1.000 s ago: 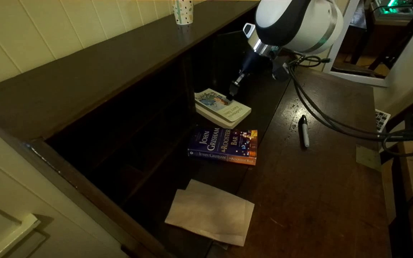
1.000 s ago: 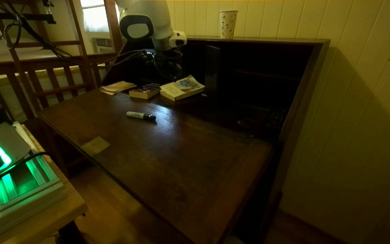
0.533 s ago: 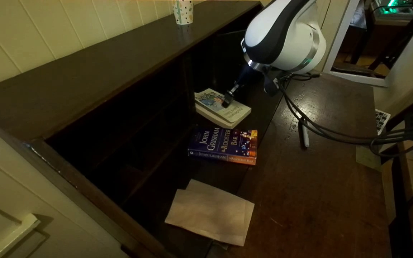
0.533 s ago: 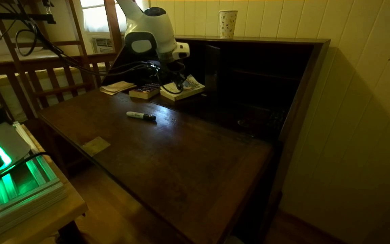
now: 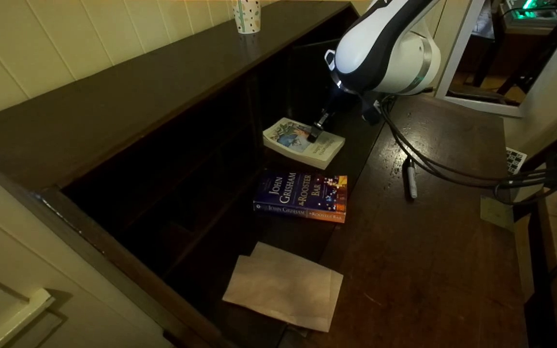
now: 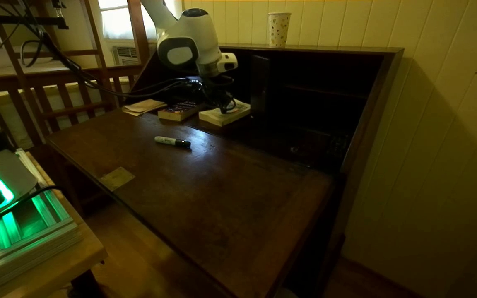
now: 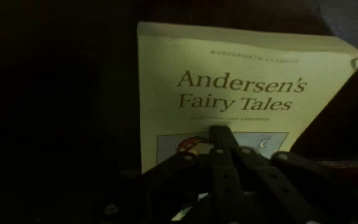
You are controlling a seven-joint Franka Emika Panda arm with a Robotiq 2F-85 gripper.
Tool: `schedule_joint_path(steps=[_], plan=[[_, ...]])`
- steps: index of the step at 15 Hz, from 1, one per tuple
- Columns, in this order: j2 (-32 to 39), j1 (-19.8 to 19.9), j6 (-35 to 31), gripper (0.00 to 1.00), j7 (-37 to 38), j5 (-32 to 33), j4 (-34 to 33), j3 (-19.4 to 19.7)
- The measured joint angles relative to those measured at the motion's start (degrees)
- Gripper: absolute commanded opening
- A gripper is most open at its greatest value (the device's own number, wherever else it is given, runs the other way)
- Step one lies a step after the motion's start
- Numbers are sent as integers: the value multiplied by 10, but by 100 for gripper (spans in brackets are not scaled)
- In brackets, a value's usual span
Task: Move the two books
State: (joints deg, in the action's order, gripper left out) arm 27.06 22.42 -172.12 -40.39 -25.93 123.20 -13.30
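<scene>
Over pale book [image 7: 235,93], partly hidden; closed gripper [image 7: 220,132], shadowed

From the paper [image 5: 285,287] end, we look down the bench [image 5: 445,266] in an exterior view; from farther off, nearer the opposite end, we face the wall [image 6: 346,25] in an exterior view. Both share the blue book [image 5: 300,195] and pale book [image 5: 298,145], the latter close below our wrist view.

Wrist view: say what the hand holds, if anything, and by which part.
Nothing is held: the hand is shut, over the front cover of the pale book.
</scene>
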Motion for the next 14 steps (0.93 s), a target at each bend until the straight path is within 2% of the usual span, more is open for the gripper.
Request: schedule_joint_path(steps=[2, 4, 9, 14], plan=[[-7, -8, 22, 0, -5, 24, 0, 20], [-12, -6, 42, 0, -22, 35, 0, 24], [-19, 17, 82, 0, -81, 62, 0, 14], [-31, 37, 141, 0, -181, 63, 0, 8]])
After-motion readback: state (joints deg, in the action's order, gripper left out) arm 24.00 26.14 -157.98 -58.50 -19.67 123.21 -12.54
